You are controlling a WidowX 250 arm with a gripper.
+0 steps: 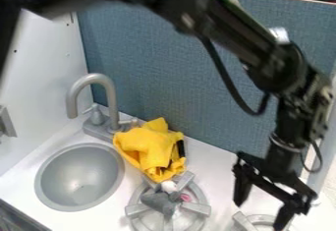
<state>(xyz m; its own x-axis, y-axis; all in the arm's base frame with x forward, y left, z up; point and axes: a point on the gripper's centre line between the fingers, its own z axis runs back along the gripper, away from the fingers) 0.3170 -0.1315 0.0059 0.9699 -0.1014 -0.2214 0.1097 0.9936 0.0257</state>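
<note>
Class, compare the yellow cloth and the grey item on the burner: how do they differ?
Colour: the yellow cloth is bright, while the grey item is dull.
Size: the yellow cloth looks clearly larger; the grey item is smaller.
Place: the yellow cloth is heaped between the faucet and the burner, while the grey item lies on the burner.
Both look soft and rumpled.

Your open gripper (261, 215) hung over the right side of the worktop (218, 168), with the yellow cloth (148, 145) crumpled near the back edge.
</note>
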